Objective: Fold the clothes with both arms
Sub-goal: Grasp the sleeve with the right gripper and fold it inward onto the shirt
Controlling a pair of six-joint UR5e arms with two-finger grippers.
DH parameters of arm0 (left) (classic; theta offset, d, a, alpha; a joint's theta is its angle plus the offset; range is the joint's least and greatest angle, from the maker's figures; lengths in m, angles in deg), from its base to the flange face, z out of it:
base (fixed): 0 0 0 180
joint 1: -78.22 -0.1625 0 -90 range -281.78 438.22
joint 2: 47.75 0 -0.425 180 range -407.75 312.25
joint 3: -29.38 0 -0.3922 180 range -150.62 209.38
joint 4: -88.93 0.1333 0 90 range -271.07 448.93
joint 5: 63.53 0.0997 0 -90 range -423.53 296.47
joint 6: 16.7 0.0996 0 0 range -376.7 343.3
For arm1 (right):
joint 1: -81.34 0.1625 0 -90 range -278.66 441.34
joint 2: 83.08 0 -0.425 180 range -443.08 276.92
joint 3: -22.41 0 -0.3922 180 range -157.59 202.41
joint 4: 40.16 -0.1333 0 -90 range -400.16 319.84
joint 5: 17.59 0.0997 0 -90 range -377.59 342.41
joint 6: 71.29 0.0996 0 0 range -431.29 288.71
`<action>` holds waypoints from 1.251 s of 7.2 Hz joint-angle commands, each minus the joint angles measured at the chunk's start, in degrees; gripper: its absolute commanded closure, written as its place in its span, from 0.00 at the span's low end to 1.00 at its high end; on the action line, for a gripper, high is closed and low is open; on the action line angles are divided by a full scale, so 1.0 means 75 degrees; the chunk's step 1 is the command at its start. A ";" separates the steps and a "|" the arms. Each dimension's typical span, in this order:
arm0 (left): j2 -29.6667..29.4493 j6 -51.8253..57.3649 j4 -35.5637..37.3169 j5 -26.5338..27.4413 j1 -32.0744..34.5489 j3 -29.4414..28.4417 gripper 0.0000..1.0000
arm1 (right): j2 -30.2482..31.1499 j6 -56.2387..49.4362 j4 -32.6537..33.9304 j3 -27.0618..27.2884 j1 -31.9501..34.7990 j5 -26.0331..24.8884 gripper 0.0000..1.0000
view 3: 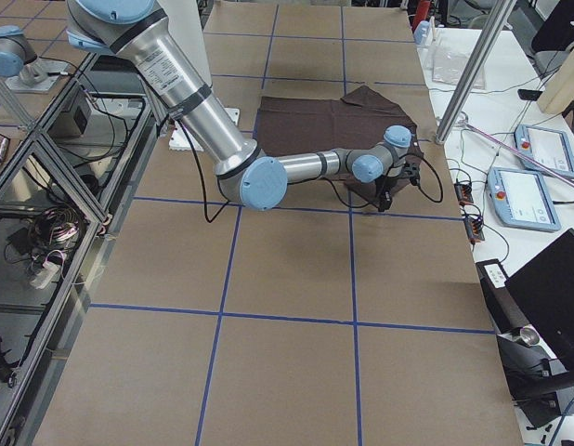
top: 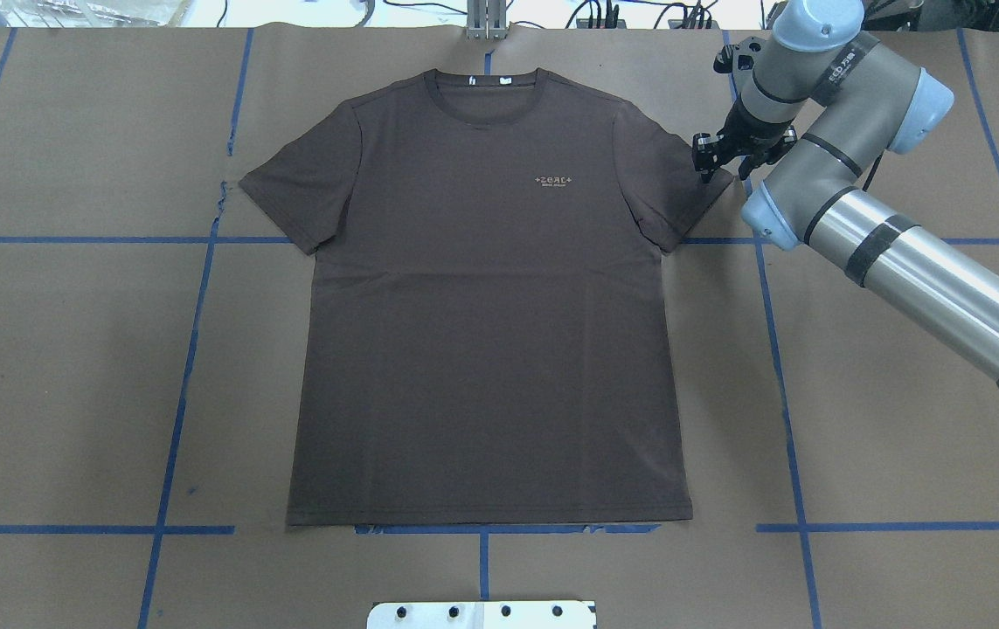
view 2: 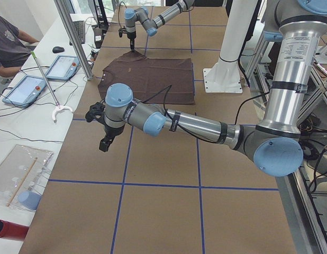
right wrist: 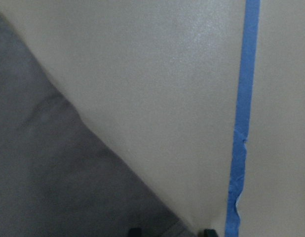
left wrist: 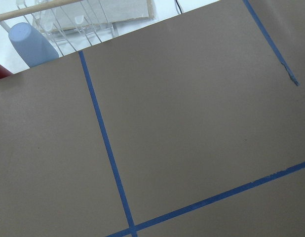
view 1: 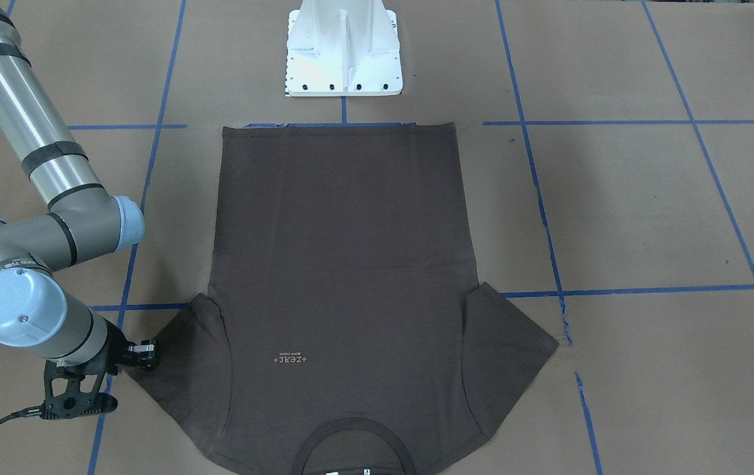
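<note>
Dark brown-grey short-sleeved T-shirt (top: 490, 332) lies flat, chest up, on the brown paper-covered table (top: 901, 393), straight out from the white pedestal base (view 1: 344, 53). Hem is nearest the base, collar on the far side. No fold made yet, so I'd call this the 1st grab.

Right gripper (top: 712, 168) is down at the tip of the sleeve (top: 683, 192), far out on the base's right. Wrist cam shows 2 fingertips (right wrist: 208, 231) a narrow gap apart with the sleeve corner between them, not clamped.

Before you close: go low enough to catch both hem layers, since thin fabric slips out. Pinch the corner only, no paper. Lift slowly so the body doesn't drag.

Right arm: elbow bent, forearm reaching out from the base, wrist tool-down.

Left gripper (view 2: 103, 144) hangs tool-down over bare paper, well off to the base's left and well apart from the shirt. Only 1 side view shows it, so I can't tell its finger state. You'll likely want it on the other sleeve (top: 285, 205).
</note>
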 commanded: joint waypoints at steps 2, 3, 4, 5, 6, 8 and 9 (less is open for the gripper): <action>-0.0081 0.0000 0.0012 0.0021 0.0000 -0.0012 0.00 | -0.0039 -0.0012 0.0001 -0.0001 -0.0020 0.0025 1.00; -0.0139 -0.0012 0.0035 0.0021 0.0000 -0.0023 0.00 | -0.0132 0.0000 0.0001 0.0011 -0.0008 0.0048 1.00; -0.0163 0.0000 0.0035 0.0032 0.0000 -0.0047 0.00 | -0.0238 0.0012 0.0001 0.0057 -0.0008 0.0071 1.00; -0.0163 0.0000 0.0035 0.0032 0.0000 -0.0047 0.00 | -0.0366 0.0023 0.0001 0.0197 0.0004 0.0083 1.00; -0.0151 0.0000 0.0035 0.0032 0.0000 -0.0047 0.00 | -0.0484 0.0023 0.0001 0.0396 0.0004 0.0095 1.00; -0.0151 0.0012 0.0024 0.0032 0.0000 -0.0058 0.00 | -0.0986 0.0035 0.0001 0.0480 -0.0020 0.0224 1.00; -0.0151 0.0035 0.0024 0.0032 0.0000 -0.0082 0.00 | -0.1232 0.0140 0.0001 0.0480 -0.0217 0.0212 1.00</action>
